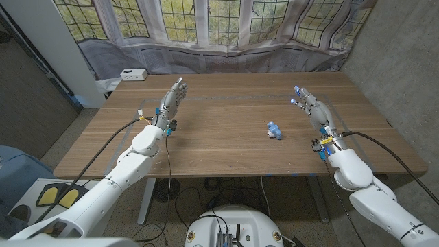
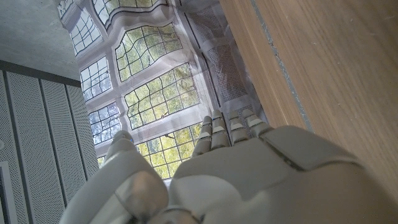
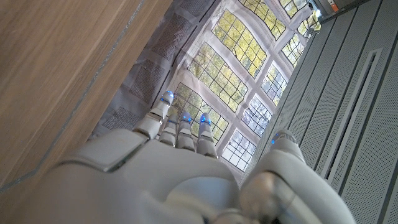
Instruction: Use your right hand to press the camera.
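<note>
Leaded windows back the wooden table (image 1: 226, 137), where the small blue camera (image 1: 274, 130) sits right of centre, well apart from the empty, spread right hand (image 1: 310, 107) and left hand (image 1: 171, 103).

The little blue camera (image 1: 274, 130) out on the counter (image 1: 226, 144) is too small to make out any button. Right hand (image 1: 310, 105): palm faces away, hidden. Left hand (image 1: 171, 101) shows its palm side, fingertips foreshortened.

One small blue camera (image 1: 274, 130), one white box (image 1: 133, 75), two hands.
</note>
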`<action>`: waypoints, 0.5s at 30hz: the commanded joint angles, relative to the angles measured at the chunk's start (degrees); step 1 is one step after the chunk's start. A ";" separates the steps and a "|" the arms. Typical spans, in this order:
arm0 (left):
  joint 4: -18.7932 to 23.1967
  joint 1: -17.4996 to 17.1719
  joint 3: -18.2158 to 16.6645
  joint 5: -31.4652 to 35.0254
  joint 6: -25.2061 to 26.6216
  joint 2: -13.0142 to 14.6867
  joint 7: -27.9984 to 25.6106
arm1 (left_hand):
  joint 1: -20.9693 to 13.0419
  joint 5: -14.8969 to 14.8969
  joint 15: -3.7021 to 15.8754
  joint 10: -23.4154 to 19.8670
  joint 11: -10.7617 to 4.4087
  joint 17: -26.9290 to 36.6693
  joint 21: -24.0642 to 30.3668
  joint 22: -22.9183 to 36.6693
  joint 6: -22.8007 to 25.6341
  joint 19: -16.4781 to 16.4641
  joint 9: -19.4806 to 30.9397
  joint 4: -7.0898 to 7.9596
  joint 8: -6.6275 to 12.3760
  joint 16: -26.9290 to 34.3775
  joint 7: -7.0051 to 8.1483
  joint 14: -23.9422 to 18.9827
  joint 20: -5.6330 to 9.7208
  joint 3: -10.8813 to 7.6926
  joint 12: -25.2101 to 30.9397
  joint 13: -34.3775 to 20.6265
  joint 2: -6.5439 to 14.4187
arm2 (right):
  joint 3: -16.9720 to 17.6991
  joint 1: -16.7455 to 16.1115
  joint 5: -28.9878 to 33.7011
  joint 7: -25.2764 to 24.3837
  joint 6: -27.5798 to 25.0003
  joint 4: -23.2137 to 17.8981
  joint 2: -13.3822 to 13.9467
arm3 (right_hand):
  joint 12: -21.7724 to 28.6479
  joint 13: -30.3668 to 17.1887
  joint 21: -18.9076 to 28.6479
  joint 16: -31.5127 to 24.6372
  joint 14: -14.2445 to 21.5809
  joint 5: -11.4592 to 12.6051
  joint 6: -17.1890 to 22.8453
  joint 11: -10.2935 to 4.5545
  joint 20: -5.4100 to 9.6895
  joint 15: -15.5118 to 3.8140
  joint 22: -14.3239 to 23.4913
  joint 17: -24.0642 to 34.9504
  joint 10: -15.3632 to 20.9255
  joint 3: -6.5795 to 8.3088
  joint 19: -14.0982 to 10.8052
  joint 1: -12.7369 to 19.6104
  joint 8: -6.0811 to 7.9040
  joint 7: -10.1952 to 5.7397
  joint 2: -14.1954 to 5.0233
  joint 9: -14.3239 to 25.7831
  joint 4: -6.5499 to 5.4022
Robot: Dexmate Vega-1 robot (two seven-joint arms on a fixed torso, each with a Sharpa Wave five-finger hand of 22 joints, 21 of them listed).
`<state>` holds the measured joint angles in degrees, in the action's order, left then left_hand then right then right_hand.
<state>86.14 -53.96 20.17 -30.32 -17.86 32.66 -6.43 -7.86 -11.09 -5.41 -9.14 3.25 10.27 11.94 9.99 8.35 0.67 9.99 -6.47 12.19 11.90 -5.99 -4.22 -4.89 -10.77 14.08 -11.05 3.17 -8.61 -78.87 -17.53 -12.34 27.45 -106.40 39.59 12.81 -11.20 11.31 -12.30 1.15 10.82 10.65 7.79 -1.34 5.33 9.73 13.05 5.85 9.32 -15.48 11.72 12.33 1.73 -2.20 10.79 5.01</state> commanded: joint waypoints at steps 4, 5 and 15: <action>0.48 -0.10 0.02 0.56 -0.09 0.11 -0.22 | -0.55 0.25 -0.17 -0.73 0.14 0.10 0.11 0.27 0.51 -0.24 0.32 -0.08 -0.19 -0.13 0.13 -0.41 -0.20 -0.40 0.35 -0.17 -0.02 | 1.14 -3.10 5.61 -2.25 -0.18 -2.29 -1.20 | 0.19 -0.11 0.42 -0.48 0.70 0.23 0.55 0.04 -0.16 0.10 0.15 -0.06 0.31 -0.06 -0.85 0.49 0.11 -0.04 -0.36 0.19 0.41; 0.62 -0.19 0.02 0.62 -0.04 0.17 -0.28 | -0.55 0.25 -0.17 -0.79 0.09 0.10 0.10 0.27 0.55 -0.26 0.32 -0.08 -0.19 -0.15 0.14 -0.41 -0.20 -0.40 0.35 -0.17 -0.02 | 1.15 -3.27 5.81 -2.30 -0.07 -2.33 -1.30 | 0.19 -0.11 0.41 -0.47 0.72 0.24 0.56 -0.06 -0.15 0.12 0.15 -0.07 0.33 -0.05 -0.84 0.53 0.10 -0.07 -0.36 0.19 0.44; 1.58 -0.91 0.12 1.09 0.25 0.19 -1.11 | -0.58 0.26 -0.16 -1.01 0.00 0.10 0.02 0.28 0.78 -0.27 0.33 -0.10 -0.24 -0.14 0.21 -0.77 -0.34 -0.42 0.32 -0.17 -0.01 | 1.76 -4.32 11.61 -4.75 0.25 -2.45 -2.24 | 0.22 -0.12 0.30 -0.47 0.92 0.22 0.40 -0.19 -0.21 0.02 0.15 -0.14 0.67 -0.08 -0.77 0.66 -0.08 -0.33 -0.27 0.18 0.59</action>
<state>86.88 -54.28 20.16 -29.77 -18.00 32.78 -6.73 -7.86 -11.09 -5.42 -9.64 3.38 10.27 11.94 9.99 8.63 0.68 9.99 -6.47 12.19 11.90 -5.70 -4.62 -4.89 -10.77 14.08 -11.05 3.17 -7.43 -81.78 -10.98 -15.05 27.51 -108.44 38.38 12.81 -11.21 11.31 -12.52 1.65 10.82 10.64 7.47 -1.65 5.22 9.73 12.76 6.15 9.10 -15.78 11.72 12.33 1.73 -2.20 10.79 5.23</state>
